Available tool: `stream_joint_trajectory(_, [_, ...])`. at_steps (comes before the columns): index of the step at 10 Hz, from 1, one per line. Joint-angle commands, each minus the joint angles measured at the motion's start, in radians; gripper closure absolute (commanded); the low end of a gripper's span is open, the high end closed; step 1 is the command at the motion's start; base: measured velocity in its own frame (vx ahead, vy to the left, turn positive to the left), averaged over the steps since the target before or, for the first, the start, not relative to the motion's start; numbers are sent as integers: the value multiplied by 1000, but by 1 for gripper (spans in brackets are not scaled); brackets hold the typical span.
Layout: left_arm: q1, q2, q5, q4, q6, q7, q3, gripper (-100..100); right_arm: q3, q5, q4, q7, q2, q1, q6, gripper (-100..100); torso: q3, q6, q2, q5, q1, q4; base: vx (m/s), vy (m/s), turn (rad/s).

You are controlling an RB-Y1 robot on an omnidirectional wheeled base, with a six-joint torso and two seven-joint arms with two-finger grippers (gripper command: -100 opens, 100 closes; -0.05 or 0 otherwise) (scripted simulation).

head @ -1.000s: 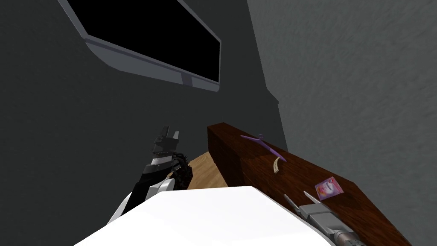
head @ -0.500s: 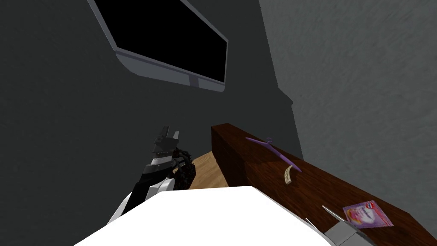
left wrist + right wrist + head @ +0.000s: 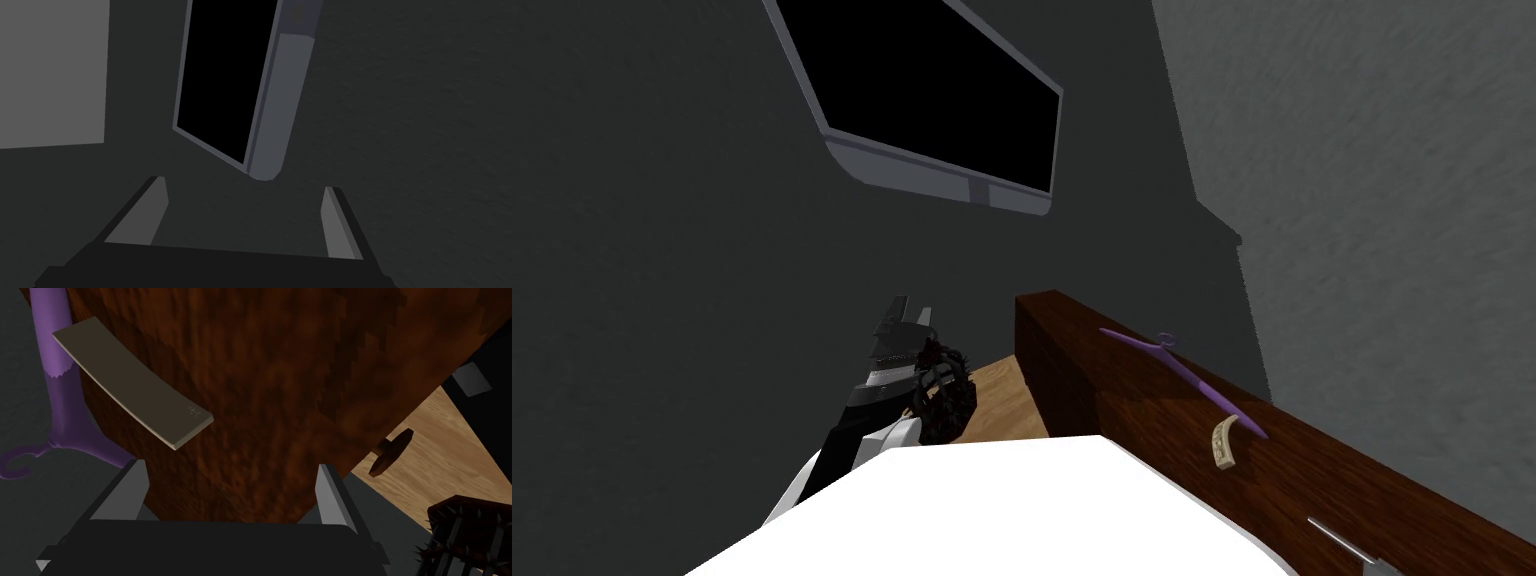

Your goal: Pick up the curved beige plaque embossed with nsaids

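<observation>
The curved beige plaque (image 3: pixel 132 383) lies on the long dark brown wooden table (image 3: pixel 260 388). Its far end is at the arm of a thin purple hanger (image 3: pixel 60 388); whether they touch I cannot tell. My right claw (image 3: pixel 231 465) hovers over the table with its fingers apart and nothing between them. The plaque sits just beyond one fingertip, off to that side rather than in line with the gap. My left claw (image 3: pixel 909 312) is held up off to the left, away from the table, fingers apart and empty.
</observation>
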Motion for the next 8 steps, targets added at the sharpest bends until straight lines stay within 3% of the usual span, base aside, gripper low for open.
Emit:
stream_joint_trajectory(1, [0,0,0,0,0,0,0,0,-5,50,5,15,-49,50,19,-100,0,0,0,0,0,0,37,-16,236])
stream_joint_trajectory(2, [0,0,0,0,0,0,0,0,-5,69,5,15,-49,52,19,-100,0,-1,-1,0,0,0,30,-18,137])
stream_joint_trajectory(3, [0,0,0,0,0,0,0,0,-11,107,18,41,-82,88,19,-100,0,0,0,0,0,0,44,-12,203])
stream_joint_trajectory(4, [0,0,0,0,0,0,0,0,-11,118,18,41,-82,88,19,-100,0,0,-1,0,0,0,43,-18,135])
stream_joint_trajectory(5, [0,0,0,0,0,0,0,0,-15,158,31,65,-114,121,18,-100,0,0,-1,0,0,0,47,-21,216])
stream_joint_trajectory(6, [0,0,0,0,0,0,0,0,-15,164,31,65,-114,121,18,-100,-1,0,-1,0,0,0,38,-29,133])
stream_joint_trajectory(8, [0,0,0,0,0,0,0,0,-19,237,57,112,-176,180,11,-100,-1,0,-1,0,-1,0,56,-33,236])
